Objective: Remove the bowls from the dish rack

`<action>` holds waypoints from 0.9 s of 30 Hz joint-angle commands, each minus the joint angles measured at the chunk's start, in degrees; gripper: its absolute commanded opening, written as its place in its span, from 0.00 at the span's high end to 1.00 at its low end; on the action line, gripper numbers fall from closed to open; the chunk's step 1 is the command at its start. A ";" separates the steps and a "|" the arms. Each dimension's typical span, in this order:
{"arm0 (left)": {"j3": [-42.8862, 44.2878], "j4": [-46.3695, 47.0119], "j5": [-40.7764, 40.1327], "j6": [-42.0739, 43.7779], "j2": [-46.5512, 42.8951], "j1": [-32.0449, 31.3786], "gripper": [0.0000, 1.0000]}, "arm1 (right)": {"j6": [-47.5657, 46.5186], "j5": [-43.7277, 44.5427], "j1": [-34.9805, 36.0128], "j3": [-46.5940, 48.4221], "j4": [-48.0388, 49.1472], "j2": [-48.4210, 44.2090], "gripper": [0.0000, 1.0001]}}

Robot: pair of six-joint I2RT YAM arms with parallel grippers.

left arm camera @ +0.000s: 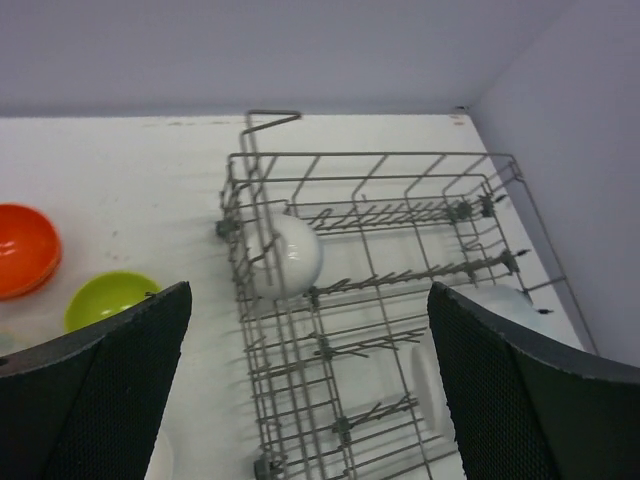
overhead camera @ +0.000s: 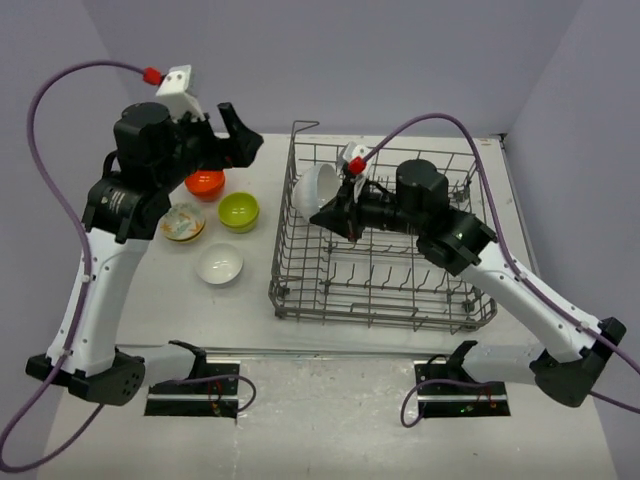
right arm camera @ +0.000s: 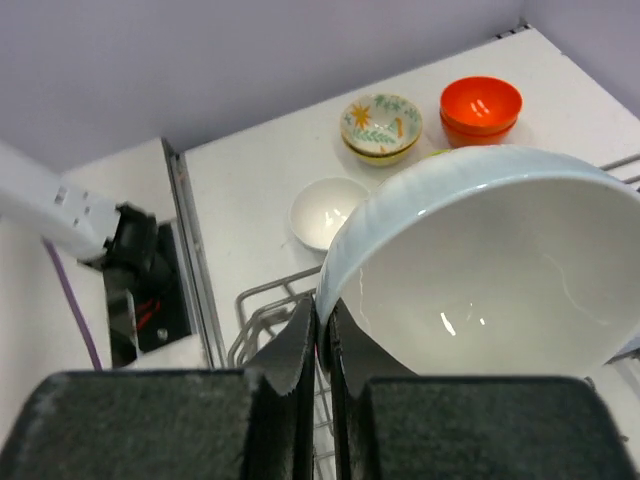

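Right now our right fingers [right arm camera: 295, 350] pinch only the rim of a white bowl [right arm camera: 480, 270], tilted in the air above the dish rack's [overhead camera: 283, 250] left side; it may slip. Our left fingers [left arm camera: 110, 380] gape wide above the counter [overhead camera: 250, 320].

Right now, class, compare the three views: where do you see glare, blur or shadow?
Right wrist: small glints inside the held white bowl; the right fingers look slightly soft. Left wrist: rack's left side blurred, open left fingers loom dark at both edges. Top: even light, only faint shadows on the table.
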 commanded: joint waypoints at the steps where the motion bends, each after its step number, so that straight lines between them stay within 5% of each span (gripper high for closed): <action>1: 9.97 -6.53 -4.88 1.43 7.32 -11.16 0.00 | -18.87 14.83 7.01 7.91 -21.65 -1.36 1.00; 6: 15.71 -6.54 -4.99 2.13 12.25 -23.39 0.00 | -18.35 27.96 16.76 13.72 -35.37 0.76 1.00; 10: 15.97 -10.21 -8.59 2.92 15.32 -29.45 0.00 | -16.15 37.96 23.53 13.63 -37.32 0.93 1.00; 21: 7.79 -12.16 -8.68 5.03 17.35 -34.12 0.06 | -16.06 44.93 25.92 15.04 -37.41 2.52 1.00; 26: 7.88 -14.54 -13.51 4.68 19.38 -35.44 0.24 | -16.32 47.92 26.00 16.53 -37.50 3.66 1.00; 27: 8.06 -14.63 -13.95 4.59 19.55 -35.62 0.39 | -16.32 48.88 26.09 16.80 -37.59 4.10 1.00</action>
